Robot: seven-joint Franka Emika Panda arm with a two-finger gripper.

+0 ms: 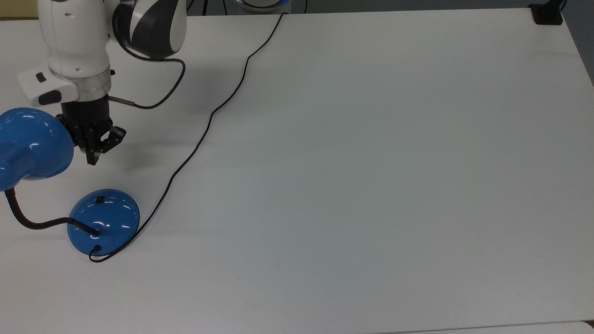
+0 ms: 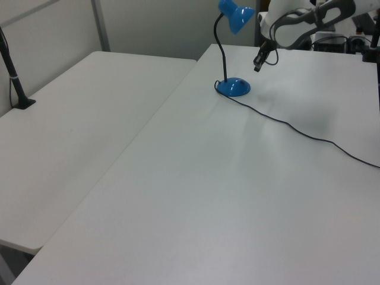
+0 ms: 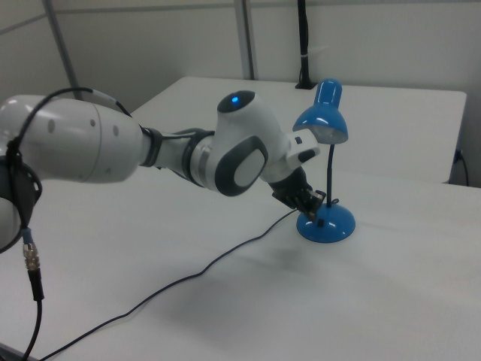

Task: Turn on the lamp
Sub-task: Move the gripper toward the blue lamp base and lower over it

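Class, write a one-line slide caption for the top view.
Black two-finger gripper on a white arm hovers between the glossy blue lamp's dome shade and its round switch-bearing base.

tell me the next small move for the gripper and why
Probably ease the gripper down the top view toward the small black switch on the lamp base. The fingertips look closed and hang short of the base, beside the shade, with the switch untouched.

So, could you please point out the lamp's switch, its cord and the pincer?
switch (image 1: 100, 200), top view, black square on the base.
cord (image 1: 204, 132), top view, mid-run on the table.
pincer (image 1: 92, 159), top view, fingertips.
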